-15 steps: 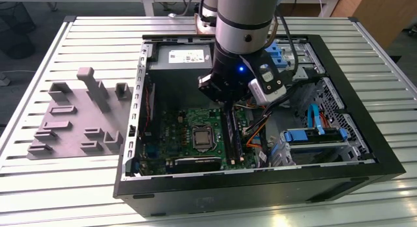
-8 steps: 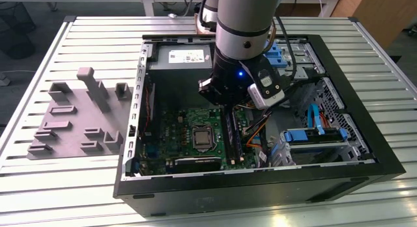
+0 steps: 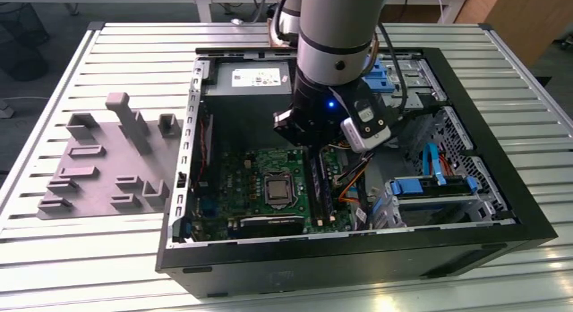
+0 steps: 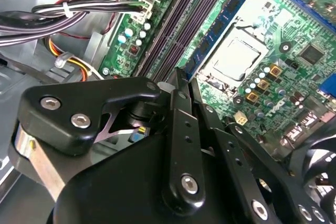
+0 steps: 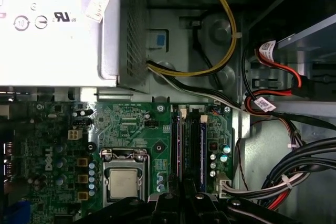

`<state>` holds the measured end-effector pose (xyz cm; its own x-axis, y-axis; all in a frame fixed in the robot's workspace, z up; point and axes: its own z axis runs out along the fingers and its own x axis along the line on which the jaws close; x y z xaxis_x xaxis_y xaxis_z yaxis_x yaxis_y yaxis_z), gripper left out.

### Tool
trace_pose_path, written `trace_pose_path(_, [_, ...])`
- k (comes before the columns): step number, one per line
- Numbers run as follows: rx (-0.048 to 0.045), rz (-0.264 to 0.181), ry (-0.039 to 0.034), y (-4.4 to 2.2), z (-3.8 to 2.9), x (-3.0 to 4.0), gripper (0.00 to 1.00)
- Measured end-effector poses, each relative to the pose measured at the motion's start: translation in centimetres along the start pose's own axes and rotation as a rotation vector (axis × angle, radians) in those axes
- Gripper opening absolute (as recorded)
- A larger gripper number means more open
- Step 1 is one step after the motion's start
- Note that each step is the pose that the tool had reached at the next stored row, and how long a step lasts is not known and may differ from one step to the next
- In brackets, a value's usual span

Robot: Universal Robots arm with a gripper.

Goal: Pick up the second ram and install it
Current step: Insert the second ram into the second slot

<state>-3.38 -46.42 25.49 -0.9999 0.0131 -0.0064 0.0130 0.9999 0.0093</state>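
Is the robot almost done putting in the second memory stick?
Close, it seems. Done: the arm has reached inside the computer case, and one memory stick stands in a slot beside the processor. In hand: the gripper sits right at the memory slots. Left: I cannot tell whether that stick is the second one or is fully pressed in.

Printed white label (image 3: 255, 76) seen on silver metal power supply box (image 5: 52, 24), certification marks legible. Small white sticker with red print (image 5: 100, 1) stuck beside it. White tags (image 5: 266, 48) wrapped on red cables. White lettering (image 5: 47, 158) printed on green motherboard.
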Motion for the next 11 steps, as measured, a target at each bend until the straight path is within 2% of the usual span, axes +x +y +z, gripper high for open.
trace_pose_path(6, [0.0001,0.001,0.0,-0.13,0.97,0.0,0.14])
trace_pose_path(11, [0.0005,0.001,0.0,-0.14,1.01,0.0,0.14])
